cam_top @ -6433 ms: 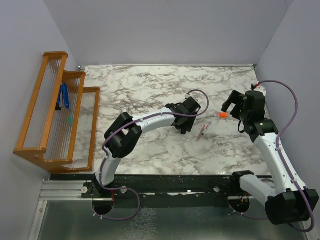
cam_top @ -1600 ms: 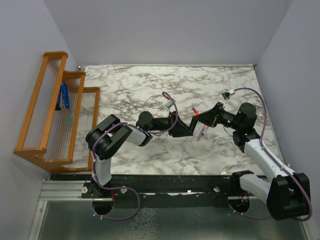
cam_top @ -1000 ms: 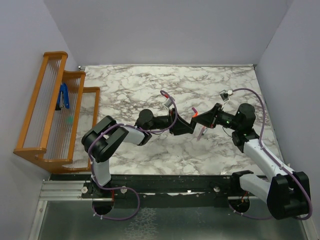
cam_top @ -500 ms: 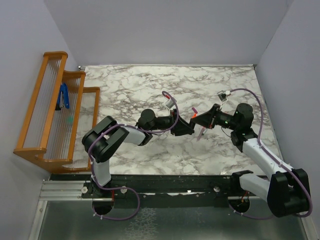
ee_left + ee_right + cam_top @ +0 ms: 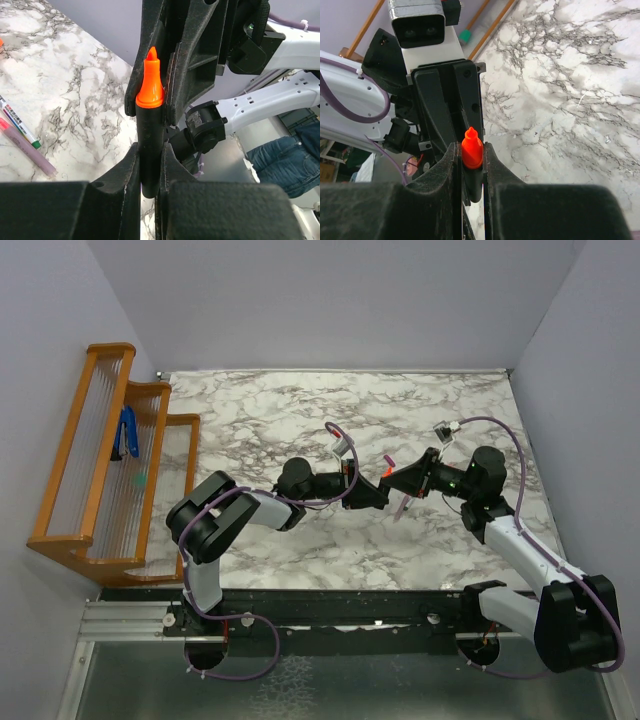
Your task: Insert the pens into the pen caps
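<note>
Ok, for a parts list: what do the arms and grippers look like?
The left arm and right arm are white tubes with bulky black joints, each trailed by a purple cable. The left gripper and right gripper are matte black with flat, ribbed fingers. A silver camera tops each wrist.

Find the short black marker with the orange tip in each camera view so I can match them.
Top external: short black marker with the orange tip, an orange speck mid-table where the arms meet.
Left wrist: it stands centre, tip up.
Right wrist: it sits lower centre, tip up.
Shared landmark: white marble-patterned tabletop.
</note>
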Available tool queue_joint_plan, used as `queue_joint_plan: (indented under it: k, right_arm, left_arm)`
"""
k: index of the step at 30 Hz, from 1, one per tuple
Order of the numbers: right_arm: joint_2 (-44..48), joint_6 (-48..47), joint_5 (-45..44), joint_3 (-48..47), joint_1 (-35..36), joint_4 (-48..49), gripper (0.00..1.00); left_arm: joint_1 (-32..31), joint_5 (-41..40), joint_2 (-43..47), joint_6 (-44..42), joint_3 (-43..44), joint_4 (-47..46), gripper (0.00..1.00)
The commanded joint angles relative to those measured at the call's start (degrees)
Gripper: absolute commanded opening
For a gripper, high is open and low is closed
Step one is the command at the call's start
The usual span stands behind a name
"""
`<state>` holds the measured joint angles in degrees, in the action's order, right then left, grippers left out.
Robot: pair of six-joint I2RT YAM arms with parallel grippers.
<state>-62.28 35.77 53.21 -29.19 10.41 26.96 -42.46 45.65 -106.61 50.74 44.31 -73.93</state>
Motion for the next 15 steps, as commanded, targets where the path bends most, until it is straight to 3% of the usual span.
queue_joint_plan:
  k: [1,3,5,6,9,15]
  right_arm:
    - [-0.01,-1.38,-3.09,-0.16,0.36,-2.53,0.25]
    - [0.69,-3.65,-6.23,-1.31,0.32,-7.03,0.6]
    - [1.87,-6.43,-10.61,-2.95,0.32,-12.17,0.83]
    - [2.62,-7.55,-13.0,-3.76,0.32,-14.52,0.9]
    - [4.36,-8.13,-23.55,-6.3,0.31,-20.26,0.99]
    - [6.81,-4.61,-41.55,-10.19,0.31,-27.61,1.0]
  left_arm:
    - [-0.27,0.39,-0.59,-2.39,1.05,0.17,0.0]
    - [-0.3,0.49,-0.09,-3.46,1.05,1.96,0.0]
    - [-0.19,0.2,0.72,-5.24,0.8,4.96,0.0]
    - [-0.15,-0.08,1.13,-6.24,0.52,6.4,0.0]
    - [0.27,-1.13,2.63,-8.57,-0.72,9.84,0.0]
    - [2.28,-4.59,7.12,-11.98,-4.18,16.0,0.0]
